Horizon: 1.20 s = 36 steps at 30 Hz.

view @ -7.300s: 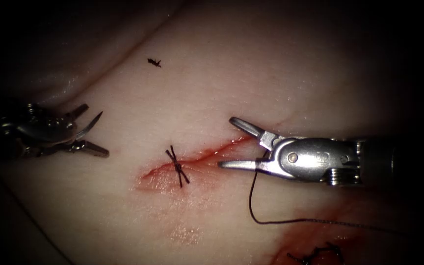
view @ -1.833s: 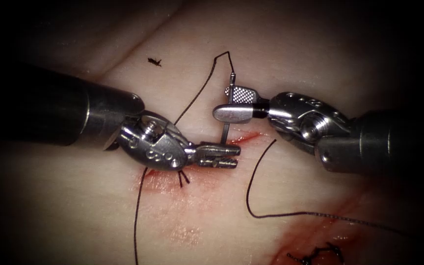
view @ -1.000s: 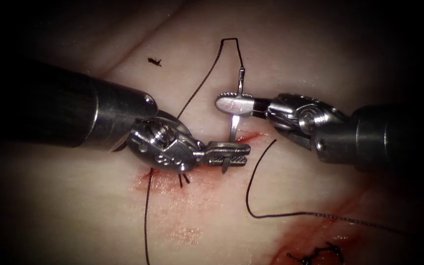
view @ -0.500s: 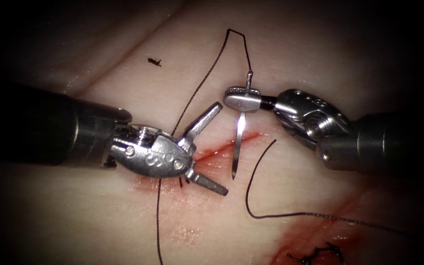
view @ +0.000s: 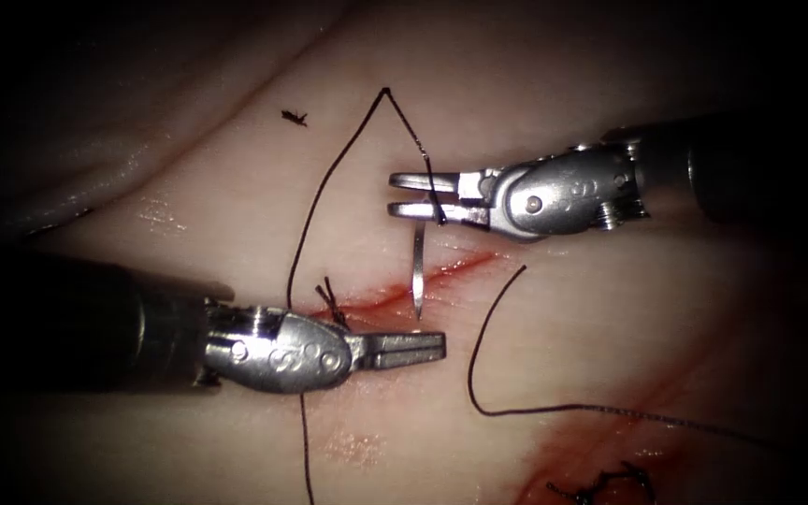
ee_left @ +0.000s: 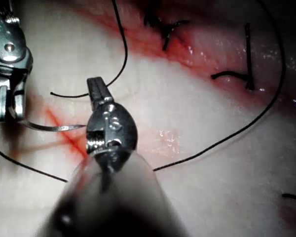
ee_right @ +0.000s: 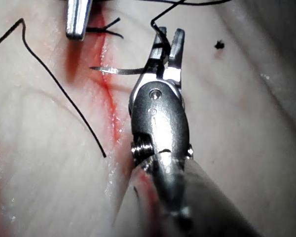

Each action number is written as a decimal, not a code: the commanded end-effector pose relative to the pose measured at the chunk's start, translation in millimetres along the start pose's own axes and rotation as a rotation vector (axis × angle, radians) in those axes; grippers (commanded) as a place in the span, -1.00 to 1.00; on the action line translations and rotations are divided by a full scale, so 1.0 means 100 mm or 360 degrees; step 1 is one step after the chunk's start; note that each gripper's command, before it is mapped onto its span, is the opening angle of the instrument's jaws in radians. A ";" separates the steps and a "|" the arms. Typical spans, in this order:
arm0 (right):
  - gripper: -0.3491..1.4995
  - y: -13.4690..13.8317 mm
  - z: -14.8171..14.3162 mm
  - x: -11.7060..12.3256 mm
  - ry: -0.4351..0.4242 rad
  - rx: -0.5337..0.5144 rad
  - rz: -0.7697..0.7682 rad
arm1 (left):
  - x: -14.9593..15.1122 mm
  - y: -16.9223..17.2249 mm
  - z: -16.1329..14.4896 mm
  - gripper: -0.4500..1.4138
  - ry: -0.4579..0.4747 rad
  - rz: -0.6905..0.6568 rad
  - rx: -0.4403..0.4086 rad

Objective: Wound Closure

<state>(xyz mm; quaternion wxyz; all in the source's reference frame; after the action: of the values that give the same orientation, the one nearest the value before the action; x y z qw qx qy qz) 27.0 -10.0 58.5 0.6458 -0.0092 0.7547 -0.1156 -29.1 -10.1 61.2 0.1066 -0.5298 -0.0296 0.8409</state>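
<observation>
My right tool (view: 395, 194) comes in from the right above the cut (view: 451, 269), shut on the curved needle (view: 418, 271) near its thread end. The needle hangs tip down over the cut and seems free of the tissue (view: 236, 215). Dark thread (view: 324, 187) climbs from the needle's end to a peak, then falls past the tied stitch (view: 331, 301) out of the picture. My left tool (view: 441, 346) lies just below the cut toward the left, shut on nothing. The right wrist view has the right tool (ee_right: 170, 37) gripping the needle (ee_right: 113, 71). The left wrist view has the left tool (ee_left: 95, 86) empty.
A second loose thread (view: 479, 393) curves from beside the cut away to the right. A cut end of thread (view: 294, 118) lies on the far tissue. Red fluid (view: 591, 449) and a dark tangle of thread (view: 600, 486) sit at the lower right.
The left tool let go of the needle's tip end, drew back below the cut and shut empty. The right tool turned and shifted left, keeping the needle, which now hangs tip down.
</observation>
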 end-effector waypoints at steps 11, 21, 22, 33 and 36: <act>-1.00 0.009 0.006 -0.010 -0.0024 0.0001 -0.0291 | -0.025 -0.004 0.007 -1.00 -0.0262 -0.0296 0.0272; -1.00 0.013 0.016 -0.024 -0.0036 -0.0005 -0.0335 | -0.074 -0.002 0.014 -1.00 -0.0622 -0.0382 0.0429; -1.00 0.013 0.020 -0.025 -0.0032 -0.0003 -0.0335 | -0.077 -0.001 0.016 -1.00 -0.0637 -0.0386 0.0424; -1.00 0.018 0.022 -0.034 -0.0063 -0.0014 -0.0391 | -0.078 0.004 0.017 -1.00 -0.0651 -0.0444 0.0400; -1.00 0.012 0.022 -0.040 -0.0084 0.0004 -0.0407 | -0.078 0.005 0.017 -1.00 -0.0649 -0.0450 0.0396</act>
<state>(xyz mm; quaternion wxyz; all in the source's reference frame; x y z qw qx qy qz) 29.2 -8.3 61.3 0.6463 -0.1084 0.7292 -0.1971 -27.0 -11.6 68.2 0.2794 -0.3228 -0.0199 0.9041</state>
